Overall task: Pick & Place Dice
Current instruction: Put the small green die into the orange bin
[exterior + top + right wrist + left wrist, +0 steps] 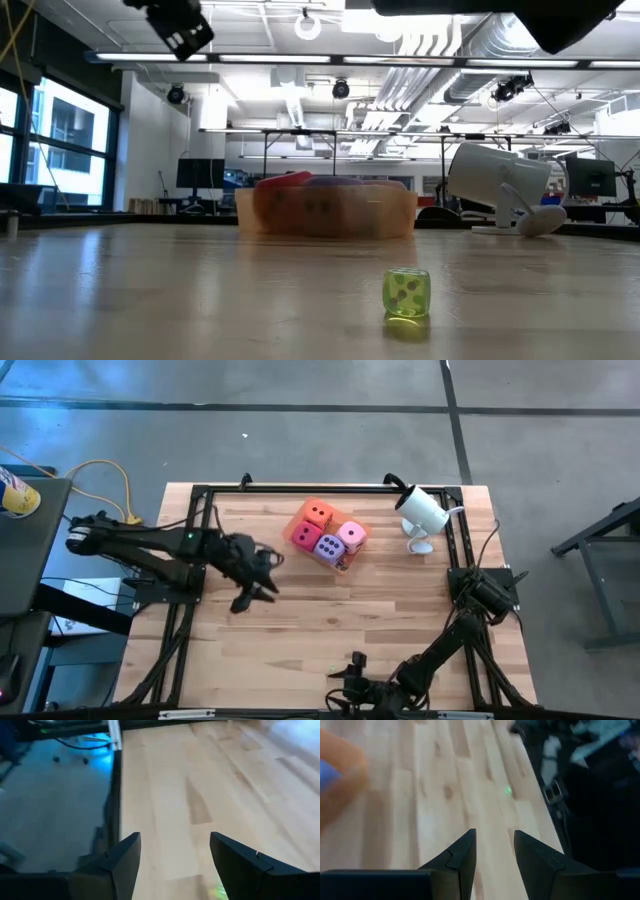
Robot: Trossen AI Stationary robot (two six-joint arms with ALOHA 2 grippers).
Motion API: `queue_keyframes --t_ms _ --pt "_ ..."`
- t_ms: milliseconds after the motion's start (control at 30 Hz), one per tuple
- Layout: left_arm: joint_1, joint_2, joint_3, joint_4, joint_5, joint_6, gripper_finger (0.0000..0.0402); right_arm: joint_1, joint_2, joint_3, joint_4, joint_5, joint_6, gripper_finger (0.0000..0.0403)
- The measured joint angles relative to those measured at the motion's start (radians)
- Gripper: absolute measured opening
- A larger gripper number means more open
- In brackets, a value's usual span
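You are looking down on a pale wooden surface [300, 630] edged by a black frame. The left arm reaches in from the left side; its end effector [262, 578] hangs above bare wood just left of the tray, fingers slightly apart and holding nothing, as the left wrist view shows. The right arm folds along the near right edge, and its end effector [345, 678] sits low by the near edge, fingers wide apart and empty.

Near the far middle of the surface sits a translucent orange tray [342, 563]. All four dice are packed inside it, touching one another: the orange die [318, 514] farthest back, the red-magenta die [305, 536] to its left, the light pink die [351, 535] on the right, the purple die [328, 547] nearest you. A white mug [420, 510] on a stand is just right of the tray.

In the low view, a small translucent green die [406, 293] rests alone on the wood, well in front of the tray.
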Motion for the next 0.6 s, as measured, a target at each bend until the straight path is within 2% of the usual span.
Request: queue_keyframes --t_ms 100,267,500,600 --pt "-0.070 0.004 -0.017 -0.001 -0.046 -0.011 0.0127 0.005 0.000 0.000 -0.075 0.012 0.016 0.0227" --pt "-0.198 0.025 -0.029 -0.011 -0.240 -0.072 0.0127 0.023 0.000 -0.004 -0.305 0.012 0.178 0.0227" --pt "-0.332 0.034 -0.029 0.017 -0.398 -0.108 0.0127 0.020 0.000 -0.044 -0.274 -0.006 0.150 0.0227" --pt "-0.366 0.034 -0.028 0.019 -0.428 -0.131 0.0127 0.019 0.001 -0.073 -0.234 -0.010 0.168 0.0227"
